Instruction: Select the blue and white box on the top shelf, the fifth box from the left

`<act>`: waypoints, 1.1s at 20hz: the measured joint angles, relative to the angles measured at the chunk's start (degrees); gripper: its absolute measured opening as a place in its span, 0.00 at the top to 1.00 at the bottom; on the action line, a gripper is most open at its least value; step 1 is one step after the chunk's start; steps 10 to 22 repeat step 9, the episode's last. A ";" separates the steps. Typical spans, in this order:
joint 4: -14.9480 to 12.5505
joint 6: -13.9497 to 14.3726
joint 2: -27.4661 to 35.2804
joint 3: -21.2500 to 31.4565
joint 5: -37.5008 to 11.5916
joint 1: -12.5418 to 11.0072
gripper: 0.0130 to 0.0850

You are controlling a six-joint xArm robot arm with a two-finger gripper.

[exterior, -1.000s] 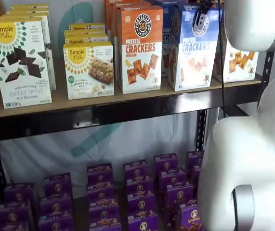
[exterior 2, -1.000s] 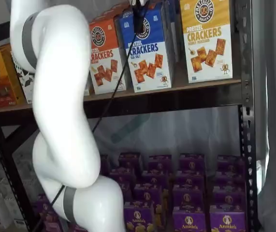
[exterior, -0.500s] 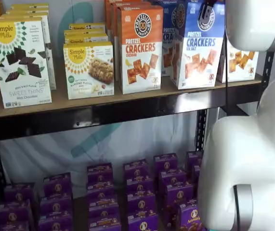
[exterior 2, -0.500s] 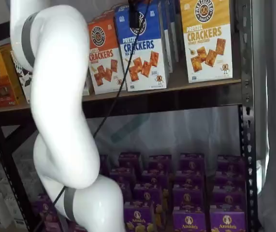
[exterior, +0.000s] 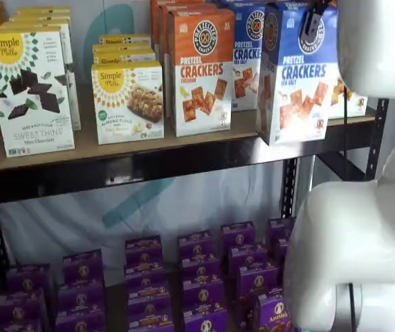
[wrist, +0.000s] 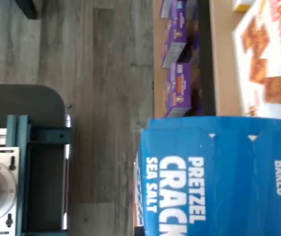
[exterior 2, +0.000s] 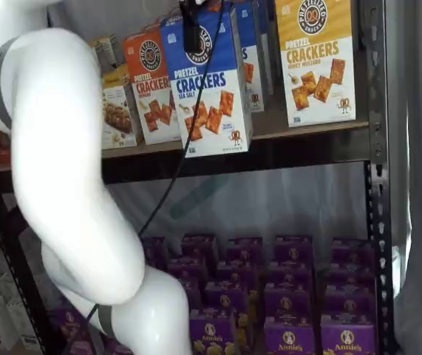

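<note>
My gripper [exterior: 313, 26] is shut on the blue and white box [exterior: 298, 77] at its blue top. One black finger lies over the box's round logo, with a cable hanging beside it. The box is upright and pulled forward, its bottom past the front rail of the top shelf [exterior: 114, 148]. In a shelf view the gripper [exterior 2: 191, 33] and the box [exterior 2: 212, 92] show the same way, in front of the shelf [exterior 2: 307, 124]. The wrist view shows the box's blue top [wrist: 219, 182] with "PRETZEL" and "SEA SALT" close up.
An orange-topped cheddar box [exterior: 200, 69] stands left of the held box, and another blue box [exterior: 247, 55] stands behind it. A yellow-topped cracker box [exterior 2: 315, 59] stands to the right. Simple Mills boxes [exterior: 126, 100] are at the left. Purple boxes [exterior: 197, 277] fill the lower shelf. The white arm [exterior 2: 63, 170] hangs in front.
The gripper has drawn the blue and white box forward off the shelf, from its row to past the front rail. The arm has swung back with it.
</note>
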 joint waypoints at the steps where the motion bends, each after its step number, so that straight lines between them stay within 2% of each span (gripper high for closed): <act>1: -0.23 -0.36 -1.21 1.26 0.18 -0.26 0.39; 9: -1.41 -1.81 -7.31 8.72 0.44 -0.95 0.39; 22: -1.41 -1.81 -7.31 8.72 0.44 -0.95 0.39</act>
